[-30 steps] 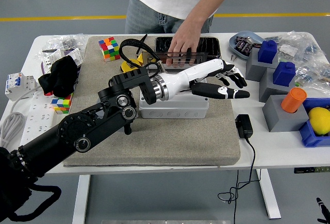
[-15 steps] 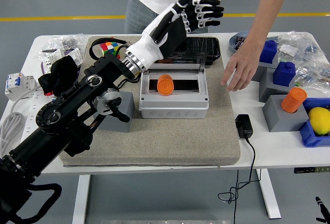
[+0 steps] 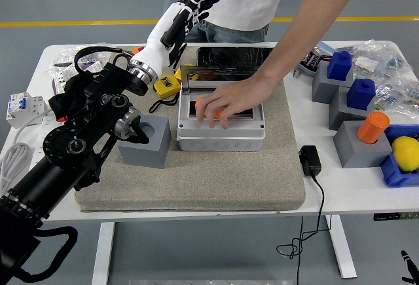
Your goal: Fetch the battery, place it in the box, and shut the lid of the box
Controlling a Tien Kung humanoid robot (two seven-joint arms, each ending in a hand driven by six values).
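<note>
Since half a second ago: left robot hand [image 3: 190, 6] swung back and leftward, away from above the box [image 3: 221, 122]; raised now over the worktop's [image 3: 340, 190] far edge, near the middle, fingers spread, holding nothing. Right arm almost out of view. Meanwhile, person's hand [image 3: 226, 103] moved from beside the box to inside it, fingers around the orange battery [image 3: 204, 105] lying in the compartment. Lid [image 3: 216, 75] standing open at the back. Risks, as judged: battery lifted out again, undoing placement; lid swung down onto that hand if closing starts too early; collision on return.
</note>
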